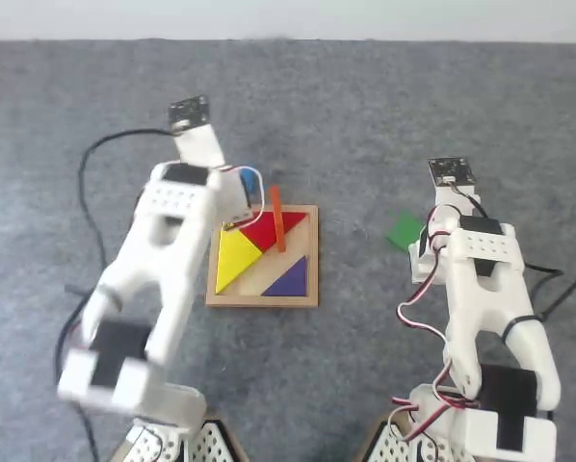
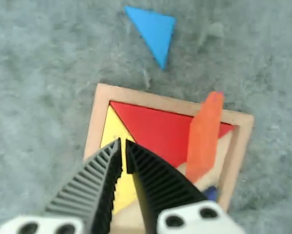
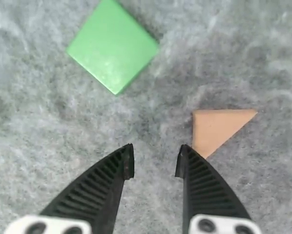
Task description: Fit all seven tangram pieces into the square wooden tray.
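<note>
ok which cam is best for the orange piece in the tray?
Left wrist view: the orange piece is close, leaning across the red triangle and the tray rim. High view shows it as just a thin strip. Right wrist view faces the green square.

Orange piece (image 2: 204, 136) leaning across the wooden tray (image 2: 136, 98) rim, nothing barring my left pincer (image 2: 123, 146) from the red triangle (image 2: 156, 129), bare carpet (image 2: 48, 73) toward the blue triangle (image 2: 155, 29), my right pincer (image 3: 155, 161) spread over open carpet, clear lane between green square (image 3: 113, 45) and tan triangle (image 3: 217, 127).
</note>
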